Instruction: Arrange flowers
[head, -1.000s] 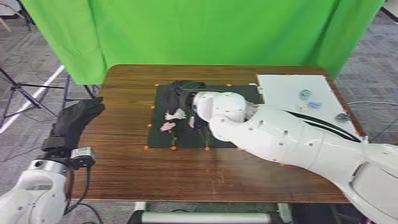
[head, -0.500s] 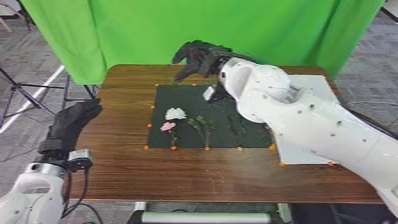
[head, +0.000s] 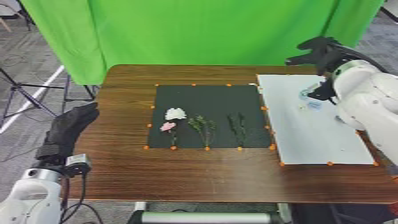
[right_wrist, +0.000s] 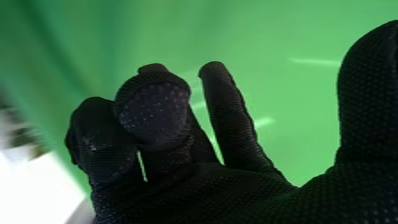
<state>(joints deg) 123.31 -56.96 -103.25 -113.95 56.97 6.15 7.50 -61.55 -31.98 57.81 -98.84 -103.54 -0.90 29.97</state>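
Note:
Over the white board's far right part is my right hand (head: 327, 54), open and holding nothing; in the right wrist view the same hand (right_wrist: 204, 185) has relaxed, slightly bent fingers. My left hand (head: 69, 127) rests open beside the table's left edge. On the black mat (head: 213, 97) lie a white flower (head: 175, 114), a pink flower (head: 168, 127) just nearer, a green sprig (head: 203, 127) and a darker sprig (head: 238, 127) to the right. Pale blue-green flowers (head: 311, 105) lie on the white board (head: 293, 137), partly under the right arm.
The brown table (head: 204, 175) has orange markers around the mat and board. A green curtain (head: 204, 35) hangs behind its far edge. The right arm extends over the board's right side.
From over the mat, my right hand has moved away and to the right, above the white board. The flowers and sprigs on the mat are now uncovered. My left hand has barely shifted.

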